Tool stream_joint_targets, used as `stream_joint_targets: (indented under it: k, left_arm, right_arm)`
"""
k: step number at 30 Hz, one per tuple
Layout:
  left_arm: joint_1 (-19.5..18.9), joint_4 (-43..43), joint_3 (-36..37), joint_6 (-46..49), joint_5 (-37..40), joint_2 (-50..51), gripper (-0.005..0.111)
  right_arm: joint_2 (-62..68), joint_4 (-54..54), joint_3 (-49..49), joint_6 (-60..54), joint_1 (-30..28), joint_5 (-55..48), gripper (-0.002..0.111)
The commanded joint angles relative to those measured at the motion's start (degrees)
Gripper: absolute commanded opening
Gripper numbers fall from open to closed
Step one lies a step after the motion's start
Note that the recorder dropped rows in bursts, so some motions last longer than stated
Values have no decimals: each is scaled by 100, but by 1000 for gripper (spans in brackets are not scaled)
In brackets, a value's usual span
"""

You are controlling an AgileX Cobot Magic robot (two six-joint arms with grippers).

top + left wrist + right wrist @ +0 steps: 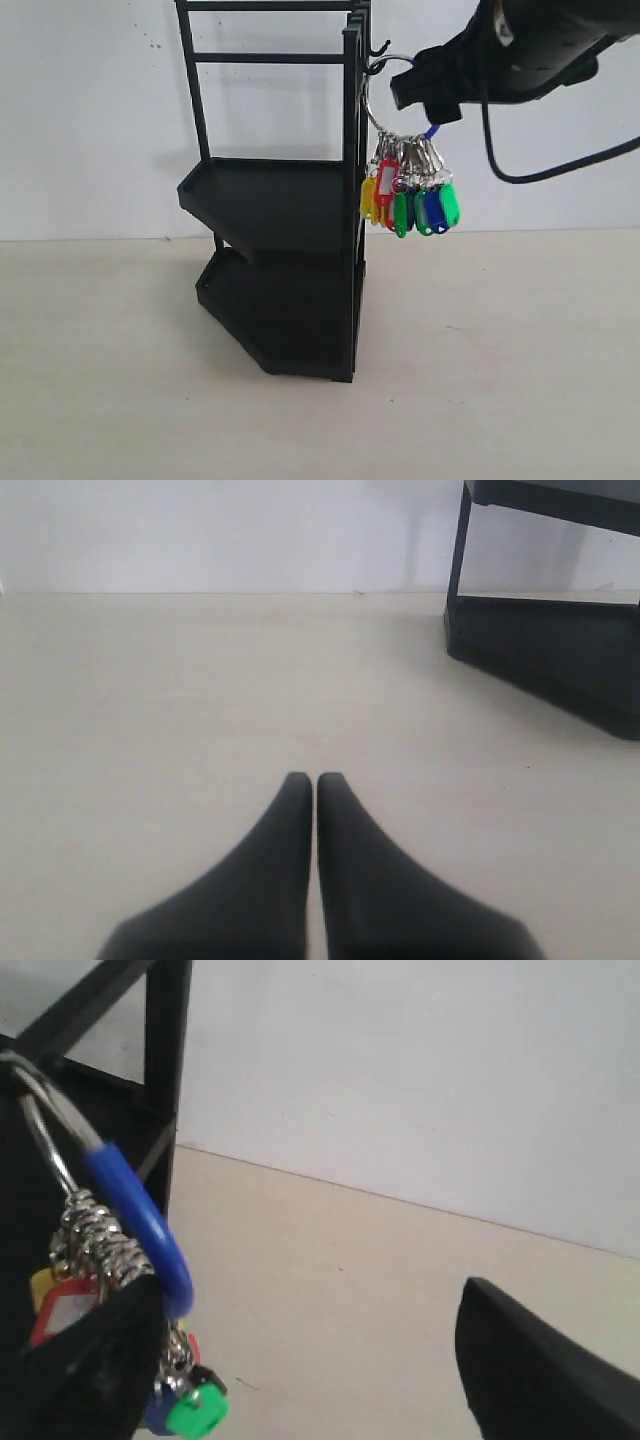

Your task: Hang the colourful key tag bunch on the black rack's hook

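The colourful key tag bunch [410, 195] dangles beside the black rack [290, 200], its wire ring looped over the hook [378, 58] at the top of the side upright. My right gripper [425, 90] hovers just right of the hook. In the right wrist view that gripper [310, 1300] is open, with a wide gap between its fingers. The blue loop [140, 1220] and the green tag [195, 1410] hang against one finger, on the gap's side. Whether that finger touches them I cannot tell. My left gripper [315, 780] is shut and empty, low over the table.
The rack's base [560, 650] stands ahead and to one side of the left gripper. A black cable [540, 170] sags below the right arm. The beige table [500, 360] runs to a white wall behind.
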State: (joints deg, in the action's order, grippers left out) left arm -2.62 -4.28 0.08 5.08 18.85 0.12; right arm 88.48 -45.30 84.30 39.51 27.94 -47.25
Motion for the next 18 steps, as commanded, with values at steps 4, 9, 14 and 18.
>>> stream_joint_targets:
  k: [4,9,14,18]
  left_arm:
    - [-21,-43,-8,-60,-90,-12,4]
    - [-21,-43,-8,-60,-90,-12,4]
    - [-21,-43,-8,-60,-90,-12,4]
    - [-21,-43,-8,-60,-90,-12,4]
  right_arm:
    - [-715,637,36,-512,3,-609,41]
    - [-1114,842,36,-548,3,-1182,0]
    - [-1513,882,36,-820,3,-2193,0]
    - [-2036,1042,36,-1130,3,-2271,0]
